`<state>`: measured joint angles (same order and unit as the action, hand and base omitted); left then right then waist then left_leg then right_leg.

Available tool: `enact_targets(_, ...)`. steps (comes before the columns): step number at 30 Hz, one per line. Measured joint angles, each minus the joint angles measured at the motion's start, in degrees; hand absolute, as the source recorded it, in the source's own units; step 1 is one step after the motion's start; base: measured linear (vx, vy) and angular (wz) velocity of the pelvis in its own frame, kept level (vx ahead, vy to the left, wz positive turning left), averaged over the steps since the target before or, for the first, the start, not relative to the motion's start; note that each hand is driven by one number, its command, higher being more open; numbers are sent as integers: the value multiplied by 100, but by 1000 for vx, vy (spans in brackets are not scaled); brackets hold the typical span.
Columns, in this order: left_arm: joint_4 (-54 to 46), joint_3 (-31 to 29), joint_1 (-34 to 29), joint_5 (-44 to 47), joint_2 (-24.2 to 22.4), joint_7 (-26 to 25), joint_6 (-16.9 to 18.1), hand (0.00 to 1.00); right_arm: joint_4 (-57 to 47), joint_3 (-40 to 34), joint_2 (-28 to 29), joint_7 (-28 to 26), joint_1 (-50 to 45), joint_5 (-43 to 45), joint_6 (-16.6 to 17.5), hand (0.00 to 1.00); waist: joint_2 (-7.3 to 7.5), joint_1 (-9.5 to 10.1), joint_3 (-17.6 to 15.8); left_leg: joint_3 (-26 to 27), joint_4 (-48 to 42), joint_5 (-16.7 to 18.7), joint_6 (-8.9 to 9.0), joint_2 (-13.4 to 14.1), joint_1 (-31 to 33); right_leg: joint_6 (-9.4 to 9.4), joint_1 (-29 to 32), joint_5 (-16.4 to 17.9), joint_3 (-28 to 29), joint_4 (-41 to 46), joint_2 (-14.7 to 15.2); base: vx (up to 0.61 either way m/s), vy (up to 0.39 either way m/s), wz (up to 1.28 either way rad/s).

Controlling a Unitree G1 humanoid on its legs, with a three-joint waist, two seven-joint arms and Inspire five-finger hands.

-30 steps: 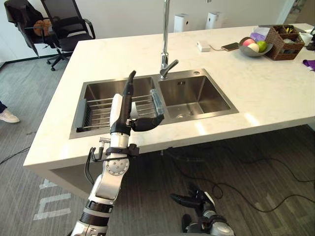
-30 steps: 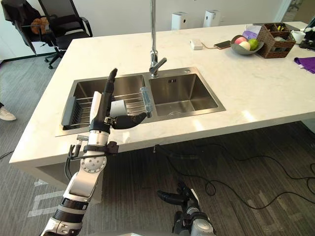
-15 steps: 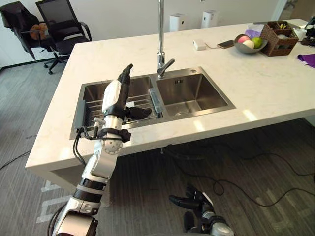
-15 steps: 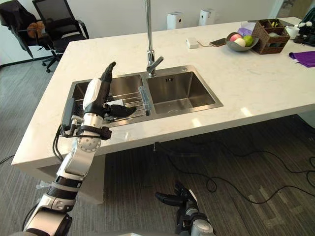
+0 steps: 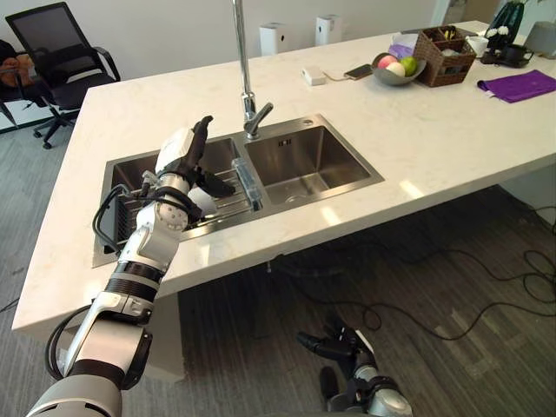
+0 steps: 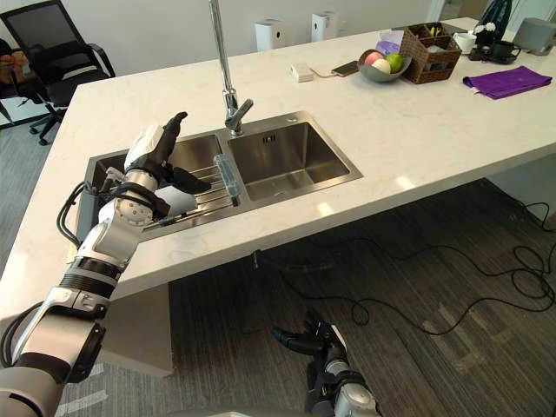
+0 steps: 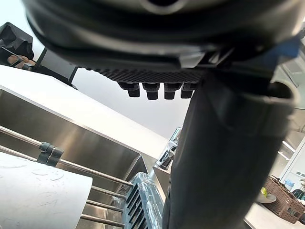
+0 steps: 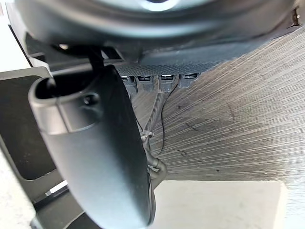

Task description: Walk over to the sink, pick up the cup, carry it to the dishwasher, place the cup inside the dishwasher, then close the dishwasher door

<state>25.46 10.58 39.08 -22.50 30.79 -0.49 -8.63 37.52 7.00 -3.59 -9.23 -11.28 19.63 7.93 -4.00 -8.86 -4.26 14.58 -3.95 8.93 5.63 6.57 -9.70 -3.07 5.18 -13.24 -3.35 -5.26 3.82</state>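
Just beside the cup [image 5: 203,201] in the sink rack [image 5: 244,183], left robot hand [image 5: 184,158] hovers open.

Left arm [image 5: 137,265]: silver-grey tubes ringed with black bands, with a black casing nearer the shoulder.
Wrist joint [image 5: 165,217]: a round silver disc in a black collar.
Cable [image 5: 102,217]: black, looped beside the wrist.
Left hand [image 5: 176,155]: pale cover on the back, dark fingers [image 5: 202,132].
Left thumb [image 7: 224,157]: smooth, dark grey and rounded, beside a ridged black palm pad.
Right hand [image 5: 337,346]: dark, with a white patch.
Right thumb [image 8: 95,157]: dark grey shell with one small round screw recess.
Right arm [image 5: 382,401]: silver-grey.
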Motion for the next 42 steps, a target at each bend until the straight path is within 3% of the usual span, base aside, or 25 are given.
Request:
enact_targets(3,0,0,19,2,51,60,-45,100,-13,5,-27,-90,-13,-4,61,100,-21,-7,-12,38,52,-26,45,34,-44,19,-3,30,27,31,-59,-7,-27,-4)
enact_targets(5,0,-4,19,-1,52,61,-80,100,-72,13,-70,-165,-40,-8,83,100,-116,-1,-65,94,-17,38,142,151,-30,64,-5,156,32,81,-178,-18,-85,-15)
enact_targets(6,13,-31,16,-2,61,61,-138,100,-249,74,-196,-229,-81,-10,98,100,-251,41,-141,217,-153,143,295,392,-58,147,240,534,-22,848,-372,31,-151,-27)
enact_targets(7,30,-44,17,-2,117,66,-153,100,-328,151,-307,-300,-97,-12,191,100,-291,48,-175,271,-618,275,459,626,14,271,523,1418,-96,2147,-487,53,-176,-14)
enact_targets(8,29,-49,21,-2,142,64,-136,100,-306,144,-301,-293,-122,-12,248,100,-205,11,-177,332,-1054,338,479,660,168,267,530,1793,-128,2510,-454,99,-207,15)
enact_targets(9,28,-52,-1,-4,142,52,-116,100,-257,66,-327,-252,-182,-15,298,100,-87,12,-183,313,-2087,313,411,725,621,365,555,2174,-123,2756,-338,54,-182,25)
enact_targets(10,30,-50,-28,-6,136,59,-115,100,-211,10,-389,-230,-190,-14,318,100,-57,23,-195,241,-2517,249,321,777,858,453,497,2245,-106,2720,-316,63,-229,4)
enact_targets(11,36,-56,-66,-65,144,60,-114,100,-48,-32,-582,-151,-188,-20,349,100,-131,119,-259,173,-2645,359,307,689,1032,478,385,2237,-22,2570,-297,84,-234,-13)
enact_targets(13,39,-75,-64,-201,167,49,-87,100,292,-208,-662,-15,-204,43,247,100,-181,177,-282,163,-1829,423,288,414,1026,502,243,2162,47,2379,-258,203,-253,-24)
enact_targets(14,46,-81,-61,-290,191,48,-63,100,414,-314,-641,70,-176,39,293,100,-193,157,-275,154,-925,328,264,221,950,578,82,2109,63,2238,-303,271,-209,-26)
enact_targets(16,59,-72,-61,-353,191,50,-37,100,466,-324,-642,75,-162,37,315,100,-192,155,-276,159,-644,243,234,175,902,579,17,2108,89,2190,-335,235,-120,-22)
enact_targets(18,208,-44,18,-420,232,58,7,100,547,-347,-641,102,-166,44,442,100,-202,79,-280,92,318,-330,205,-53,615,579,-282,2109,166,1991,-409,209,-19,-25)
enact_targets(19,234,-28,56,-419,255,65,-2,100,555,-350,-641,99,-168,47,467,100,-205,52,-282,24,408,-469,193,-99,605,578,-327,2109,166,1956,-409,167,33,-10)
enact_targets(22,394,13,384,-417,382,155,-130,100,554,-352,-653,52,-172,40,482,100,-260,-4,-279,-129,541,-1403,-19,-178,599,555,-541,2127,189,1714,-445,107,70,-7)
enact_targets(32,628,13,449,-441,638,384,-221,100,453,-161,-620,143,-139,32,211,100,-278,49,-261,-619,862,-1391,-42,-316,605,410,-631,2074,-115,1401,-335,6,47,18)
enact_targets(36,619,12,448,-443,649,723,-216,100,469,-142,-600,331,-67,-57,-99,100,-306,84,-146,-775,884,-1385,-70,-330,720,382,-644,2014,-296,1270,-335,-11,7,19)
enact_targets(42,535,13,441,-485,648,1479,-256,100,546,-176,-576,574,-31,-346,-275,100,-308,174,-123,-1085,884,-1439,-147,-365,726,367,-903,1973,-641,1054,-307,-8,5,32)
